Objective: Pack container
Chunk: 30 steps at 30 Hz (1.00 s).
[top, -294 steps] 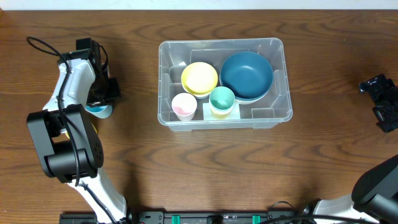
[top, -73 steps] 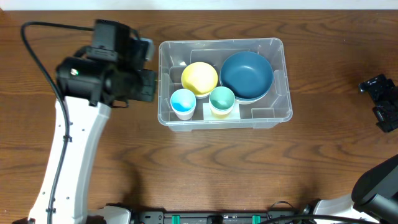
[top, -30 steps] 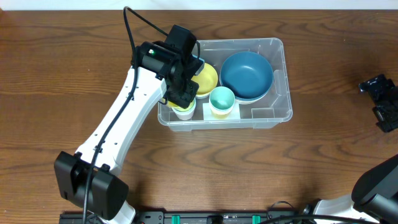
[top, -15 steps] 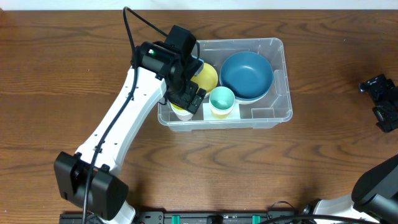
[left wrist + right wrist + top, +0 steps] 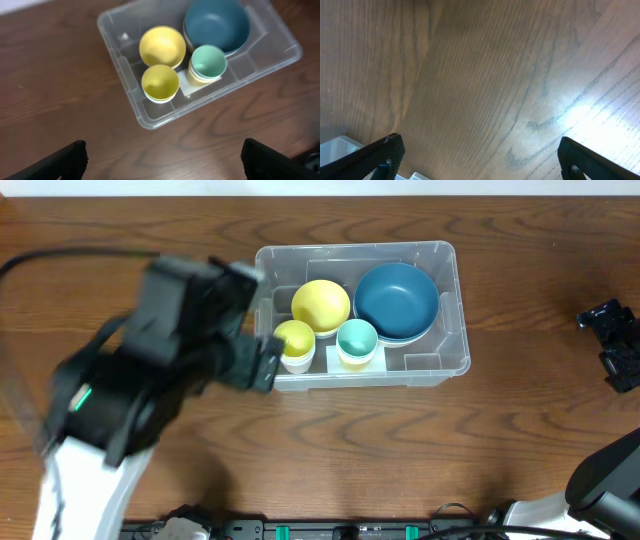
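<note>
**Spotter:** Where is the container, and what is your left hand doing?

**Operator:** The container (image 5: 358,247) sits mid-table, long side towards me. My left gripper (image 5: 167,162) hangs high off its left side, fingers spread wide with nothing between them. The right gripper (image 5: 610,345) is well off to the right, also spread and empty.

**Spotter:** So what's the step?

**Operator:** I judge it to be getting the arm clear of the bin, since I see nothing loose on the table (image 5: 400,460). I want height first, then sideways travel, so no fingertip hooks the rim. That thin clear plastic looks light, and I expect it would skid on the smooth wood if I bumped it.

**Spotter:** And the contents?

**Operator:** All are round and smooth, and they look like hard plastic. A broad blue bowl (image 5: 397,300) is at the far right with a yellow bowl (image 5: 321,304) beside it. In front are a yellow cup (image 5: 294,340) and a teal cup (image 5: 357,340), both upright and close together. The walls are glossy and the corners rounded.
</note>
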Tool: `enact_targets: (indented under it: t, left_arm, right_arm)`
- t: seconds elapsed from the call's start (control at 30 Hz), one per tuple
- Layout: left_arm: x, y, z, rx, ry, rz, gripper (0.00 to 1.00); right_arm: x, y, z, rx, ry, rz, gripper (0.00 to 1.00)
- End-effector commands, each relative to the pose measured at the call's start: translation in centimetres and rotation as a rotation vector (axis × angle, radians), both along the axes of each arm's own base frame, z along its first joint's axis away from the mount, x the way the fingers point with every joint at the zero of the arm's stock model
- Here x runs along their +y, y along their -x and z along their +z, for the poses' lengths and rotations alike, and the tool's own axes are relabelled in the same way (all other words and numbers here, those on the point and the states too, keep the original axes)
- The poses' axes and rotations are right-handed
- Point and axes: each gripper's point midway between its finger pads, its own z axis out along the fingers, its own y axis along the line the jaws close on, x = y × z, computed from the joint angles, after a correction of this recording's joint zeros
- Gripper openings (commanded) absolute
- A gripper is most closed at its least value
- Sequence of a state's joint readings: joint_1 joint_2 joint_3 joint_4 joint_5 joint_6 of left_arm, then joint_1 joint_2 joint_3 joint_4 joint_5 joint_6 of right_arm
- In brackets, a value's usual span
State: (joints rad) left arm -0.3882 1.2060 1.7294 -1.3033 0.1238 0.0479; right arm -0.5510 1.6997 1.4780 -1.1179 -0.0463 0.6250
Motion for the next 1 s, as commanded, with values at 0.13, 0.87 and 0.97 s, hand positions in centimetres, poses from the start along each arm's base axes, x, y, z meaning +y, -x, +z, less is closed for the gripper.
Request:
enact_targets:
  t: [0.13,0.87,0.97]
  left_arm:
    - [1.9,4.5,4.3,-0.168,0.077,0.015,0.98]
    - [9.8,14.2,7.0,-0.546,0.074,0.227,0.98]
    - [10.3,14.3,6.7,-0.621,0.088,0.275,0.98]
  right_arm:
    - [-0.3,0.0,0.0,-0.001,-0.002,-0.021,0.99]
    - [-0.3,0.0,0.0,-0.001,-0.002,-0.021,0.99]
    - [-0.3,0.0,0.0,-0.001,-0.002,-0.021,0.99]
